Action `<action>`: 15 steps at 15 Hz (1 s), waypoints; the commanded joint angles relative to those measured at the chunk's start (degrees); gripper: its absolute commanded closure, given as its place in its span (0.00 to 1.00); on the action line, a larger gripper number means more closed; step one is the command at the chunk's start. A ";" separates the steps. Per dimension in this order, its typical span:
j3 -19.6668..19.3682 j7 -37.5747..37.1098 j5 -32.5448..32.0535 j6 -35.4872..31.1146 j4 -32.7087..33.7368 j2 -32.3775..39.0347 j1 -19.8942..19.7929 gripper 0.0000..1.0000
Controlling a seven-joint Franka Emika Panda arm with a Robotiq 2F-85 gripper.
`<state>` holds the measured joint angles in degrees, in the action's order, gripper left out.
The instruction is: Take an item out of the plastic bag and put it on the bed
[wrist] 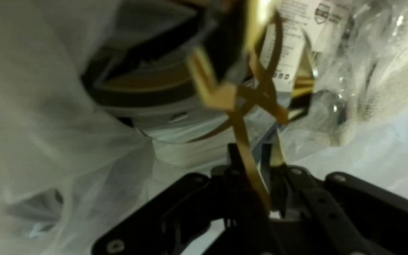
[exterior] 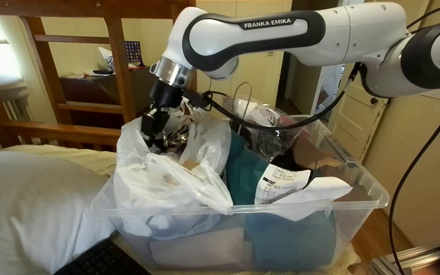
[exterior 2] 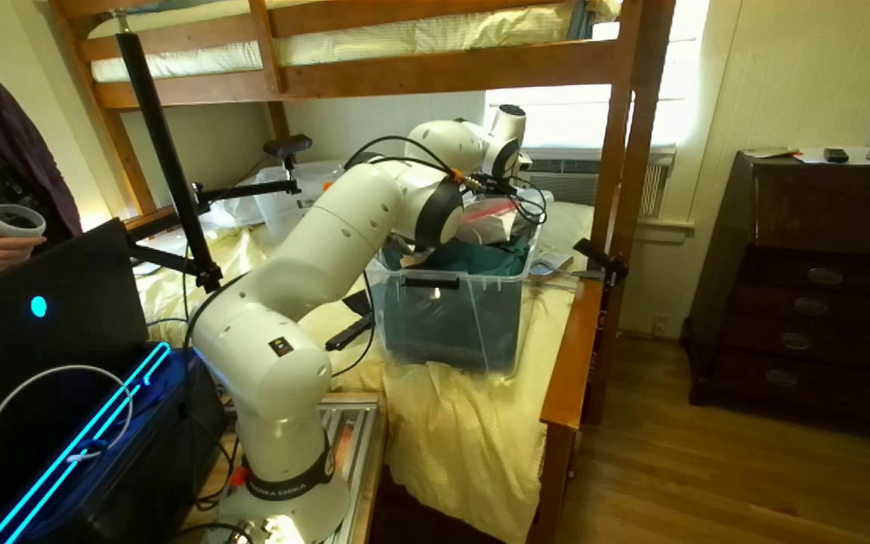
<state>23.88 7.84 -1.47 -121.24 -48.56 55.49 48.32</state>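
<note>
The white plastic bag (exterior: 139, 194) stands open at the left end of the clear bin. My gripper (exterior: 149, 139) points down inside its mouth. In the wrist view the bag's thin wall (wrist: 30, 106) surrounds several items. Gold curled ribbon (wrist: 239, 131) hangs at my gripper (wrist: 250, 152), and one strand runs across the gap between the fingers. The fingers are partly closed but apart. Beyond are a round item with a dark band (wrist: 143, 88) and a white printed label (wrist: 289, 53). The white bedding of the bed (exterior: 33, 206) lies left of the bin. My gripper is hidden in an exterior view.
The clear bin (exterior: 357, 204) also shows in an exterior view (exterior 2: 442, 325). It holds a teal bag (exterior: 245, 172), a receipt (exterior: 281, 183) and clear wrap. A black keyboard (exterior: 101, 263) lies before it. Wooden bunk rails (exterior: 117, 65) rise behind. A person (exterior 2: 4, 166) holds a controller.
</note>
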 commanded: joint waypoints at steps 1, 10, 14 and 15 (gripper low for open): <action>1.99 2.02 1.46 -3.02 -1.40 -0.44 -1.11 0.97; 1.38 -2.36 0.83 -8.59 -10.29 -8.09 -3.97 0.97; 1.72 -5.75 1.70 -9.22 -20.08 -14.99 -6.78 0.97; 1.82 -6.73 1.84 -9.47 -22.20 -16.45 -7.30 0.97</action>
<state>25.57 4.20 -0.97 -128.58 -59.39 46.58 43.59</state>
